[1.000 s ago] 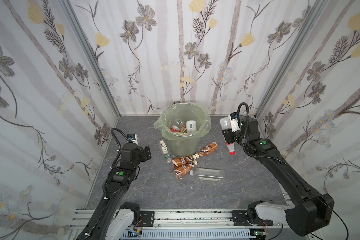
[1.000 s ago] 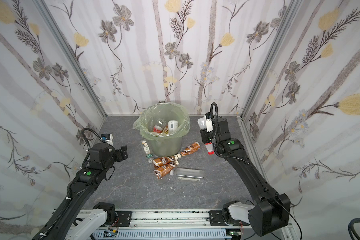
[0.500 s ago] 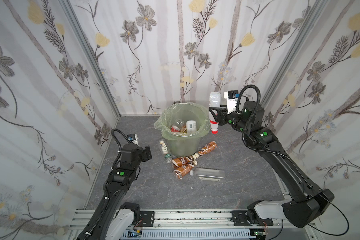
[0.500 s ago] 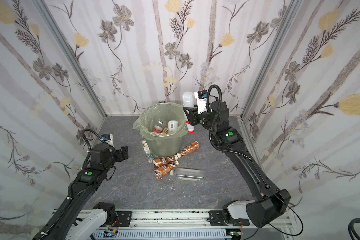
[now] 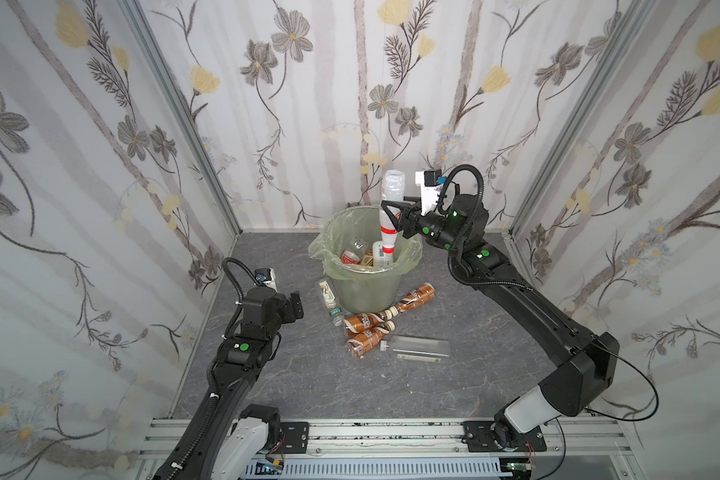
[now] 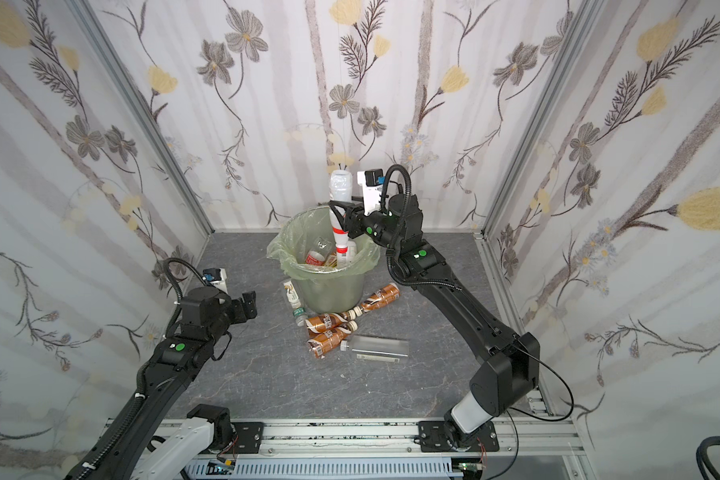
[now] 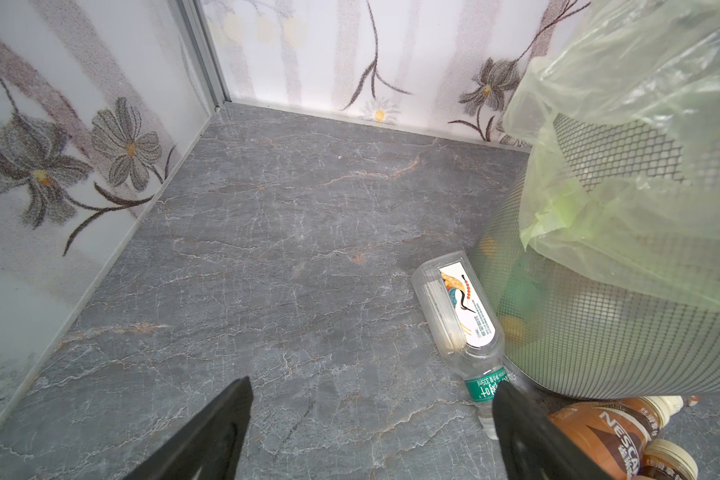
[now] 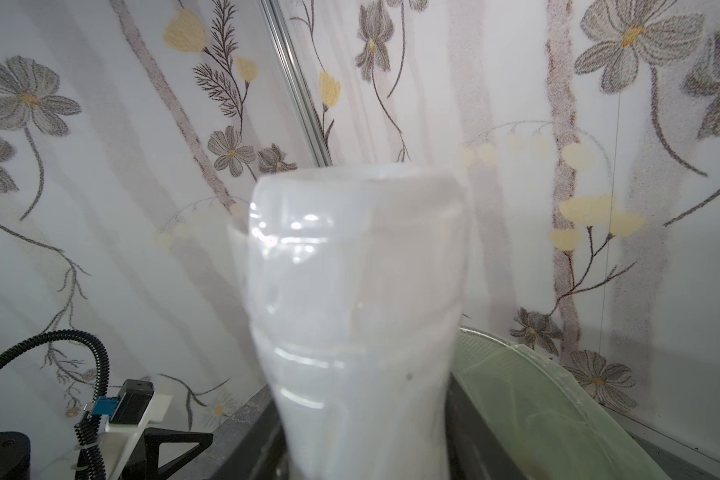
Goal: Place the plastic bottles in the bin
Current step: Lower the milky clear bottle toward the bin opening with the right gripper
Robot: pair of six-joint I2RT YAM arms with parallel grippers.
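The bin (image 5: pixel 362 291) (image 6: pixel 329 291), pale green with a bag liner, stands at the back middle and holds several bottles (image 5: pixel 352 255). My right gripper (image 5: pixel 391 212) (image 6: pixel 341 210) is shut on a clear red-labelled bottle (image 5: pixel 391 195) (image 8: pixel 358 291), held cap down over the bin's opening. Against the bin's front lie three brown-and-white bottles (image 5: pixel 364 321), a clear bottle with a green neck band (image 5: pixel 328 297) (image 7: pixel 462 316) and a large clear bottle (image 5: pixel 418 348). My left gripper (image 5: pixel 296 305) (image 7: pixel 375 384) hangs open and empty left of the bin.
Flowered walls close in the grey marbled floor (image 5: pixel 308 382) on three sides. An aluminium rail (image 5: pixel 371 432) with both arm bases runs along the front edge. In the left wrist view the bin's mesh wall (image 7: pixel 599 332) is close beside the gripper.
My right arm has swung the red-labelled bottle from right of the bin up and left, to above the bin's opening. The left arm has stayed still.
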